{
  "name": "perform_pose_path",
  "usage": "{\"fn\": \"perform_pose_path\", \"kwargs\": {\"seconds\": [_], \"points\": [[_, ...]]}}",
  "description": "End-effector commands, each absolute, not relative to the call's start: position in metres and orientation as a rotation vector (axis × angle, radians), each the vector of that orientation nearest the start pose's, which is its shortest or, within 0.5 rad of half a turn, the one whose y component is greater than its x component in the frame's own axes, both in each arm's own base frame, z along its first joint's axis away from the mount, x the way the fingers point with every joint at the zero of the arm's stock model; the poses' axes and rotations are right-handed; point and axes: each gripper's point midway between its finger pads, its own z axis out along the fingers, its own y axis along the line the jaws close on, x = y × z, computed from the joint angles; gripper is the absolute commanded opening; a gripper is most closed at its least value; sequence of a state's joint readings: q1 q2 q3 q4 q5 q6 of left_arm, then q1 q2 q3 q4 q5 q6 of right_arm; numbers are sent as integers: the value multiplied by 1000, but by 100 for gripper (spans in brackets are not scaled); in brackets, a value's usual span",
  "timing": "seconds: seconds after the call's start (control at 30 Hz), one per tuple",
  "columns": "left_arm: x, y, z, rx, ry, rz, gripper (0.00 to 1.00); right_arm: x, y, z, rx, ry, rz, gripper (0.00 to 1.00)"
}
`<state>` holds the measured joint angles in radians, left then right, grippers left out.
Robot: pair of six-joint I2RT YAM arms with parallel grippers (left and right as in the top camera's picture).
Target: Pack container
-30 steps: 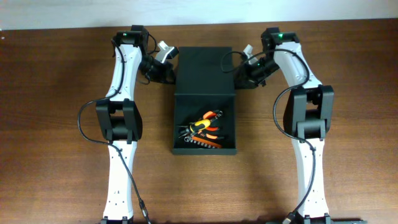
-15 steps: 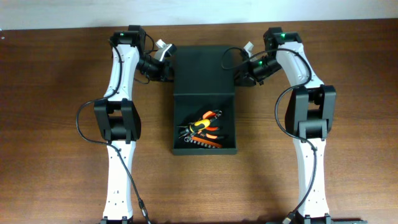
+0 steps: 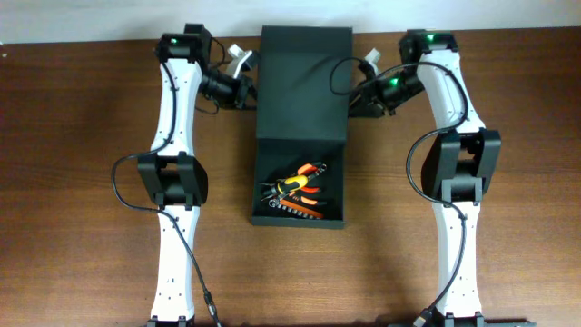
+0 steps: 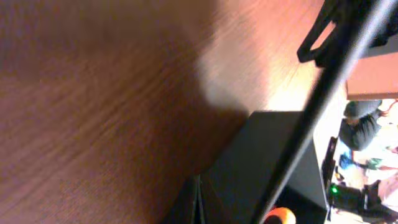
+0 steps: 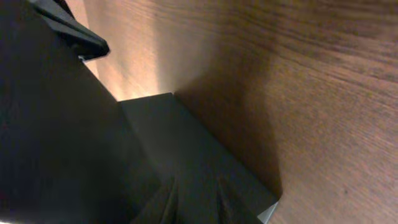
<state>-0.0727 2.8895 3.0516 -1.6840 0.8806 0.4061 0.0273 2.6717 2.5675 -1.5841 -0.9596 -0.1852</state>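
Sitting at the middle of the table (image 3: 82, 182) in the overhead view, the container (image 3: 300, 222) is open, with its box toward the lower part of the frame and its lid (image 3: 304, 82) reaching up to the top edge. Tools (image 3: 295, 189) with orange handles lie in the lower half of the box. The left gripper (image 3: 241, 65) is at the lid's left edge, upper left of centre, jaws closed; whether they pinch the flap I cannot tell. The right gripper (image 3: 365, 73) is at the lid's right edge, upper right of centre, its jaws part open. In the left wrist view the lid shows edge-on as a thin dark diagonal across the right side, above the box. In the right wrist view its dark face fills the left side, with a box corner at lower centre.
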Motion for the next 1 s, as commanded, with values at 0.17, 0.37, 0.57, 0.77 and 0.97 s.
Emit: {"fn": "perform_pose_path", "kwargs": {"seconds": [0.17, 0.37, 0.57, 0.77, 0.97], "points": [[502, -192, 158, 733, 2459, -1226, 2, 480, 150, 131, -325, 2782, 1348, 20], [495, -193, 203, 747, 2410, -1152, 2, 478, 144, 151, -363, 2769, 1254, 21], [490, -188, 231, 748, 2385, -1080, 2, 476, 139, 167, -388, 2762, 1169, 22], [483, -195, 248, 739, 2379, -1067, 2, 473, 138, 186, -409, 2729, 1135, 24], [474, -208, 260, 718, 2389, -1093, 2, 468, 140, 211, -435, 2684, 1110, 32]]}}
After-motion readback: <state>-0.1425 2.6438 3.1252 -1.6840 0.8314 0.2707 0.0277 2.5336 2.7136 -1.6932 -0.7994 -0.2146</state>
